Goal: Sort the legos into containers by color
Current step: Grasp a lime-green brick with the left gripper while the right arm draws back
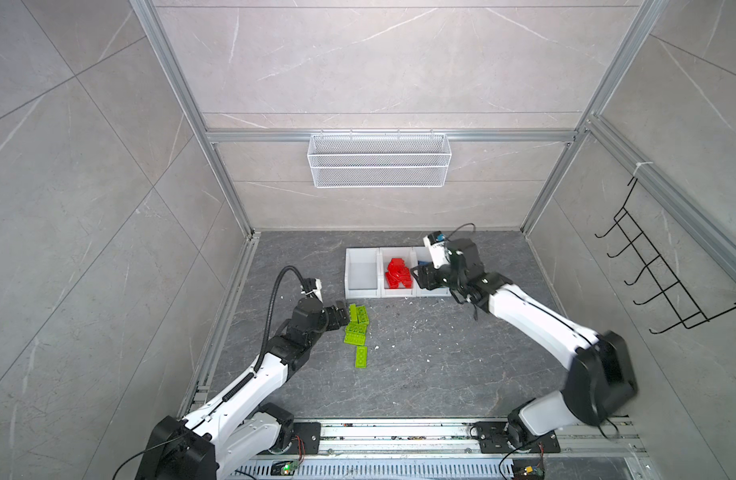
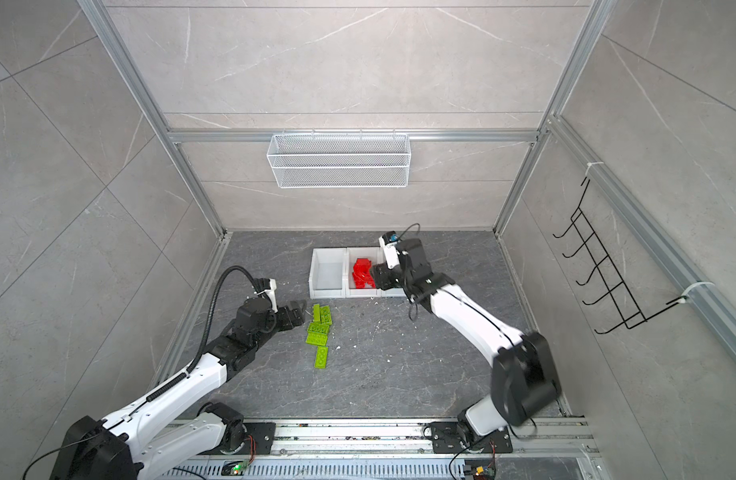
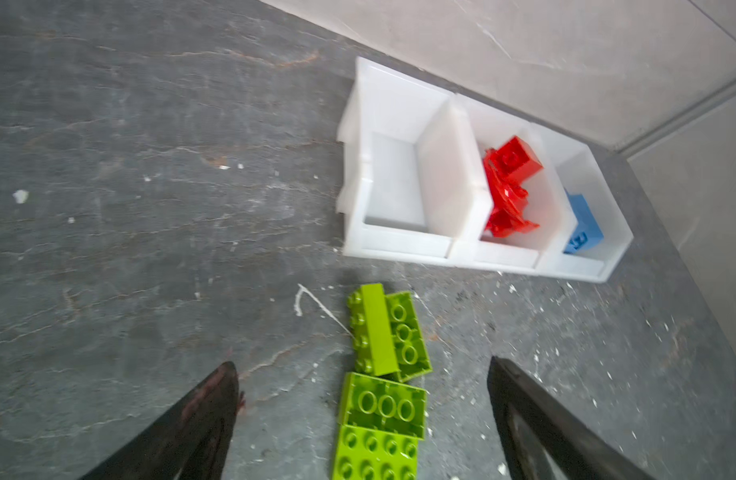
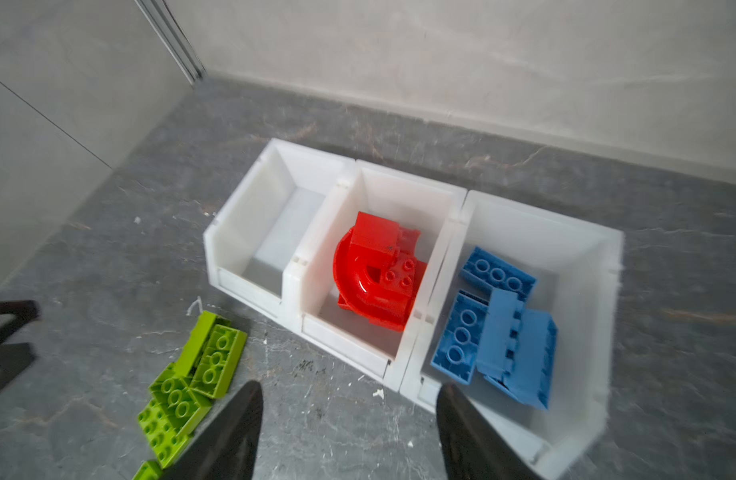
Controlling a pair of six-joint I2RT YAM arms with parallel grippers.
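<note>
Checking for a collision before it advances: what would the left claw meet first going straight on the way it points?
The lime green legos: the open left claw points straight at that loose cluster, close by. Which brick comes first is unclear.

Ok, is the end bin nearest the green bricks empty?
Empty: the end bin shows only bare white floor in both wrist views; the lime green bricks all lie outside it.

We read no text, label, brand or number on the legos [image 4: 374,249] or the containers [image 4: 403,183]. Small dark marks on the right wrist's white camera housing [image 1: 436,251] are too small for us to make out.
</note>
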